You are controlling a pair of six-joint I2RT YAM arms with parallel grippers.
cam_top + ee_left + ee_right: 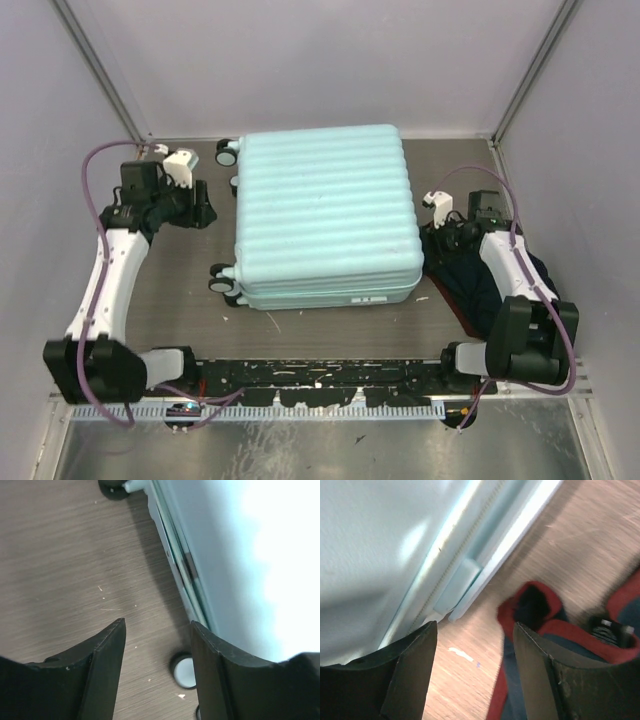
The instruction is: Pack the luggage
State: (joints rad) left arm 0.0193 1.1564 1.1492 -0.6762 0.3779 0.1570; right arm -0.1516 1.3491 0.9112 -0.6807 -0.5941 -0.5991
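The left gripper (157, 630) stood with its two dark, wedge-shaped fingers (102, 655) parted and nothing between them; only the brown, finely grained table (60, 555) and a wheel of the case showed through the gap. It hung just beside the left side of the luggage (325, 215), near one small round wheel (184, 671) with a pale hub and dark tyre. A second wheel (112, 487) sat further along the same side. The right gripper (475, 630) was likewise spread, its matt black fingers (540, 680) holding nothing, and it hovered close to the right side of the case. The luggage lay flat and closed in the middle of the table, a large rounded-corner rectangle in pale mint-blue hard shell. In the overhead view its top face was moulded into horizontal ribs running across its width. From the right wrist camera the shell looked smooth and glossy, with a zip line running between the two halves and a small pale blue block set in the seam. Just to the right of the case, under the right arm, lay a crumpled dark navy garment (470, 285) of soft fabric. Its red trim (507, 612) curled around a dark opening, and a small label-like patch showed at one edge. The garment's near fold touched or nearly touched the case's lower right corner; which of the two could not be told.
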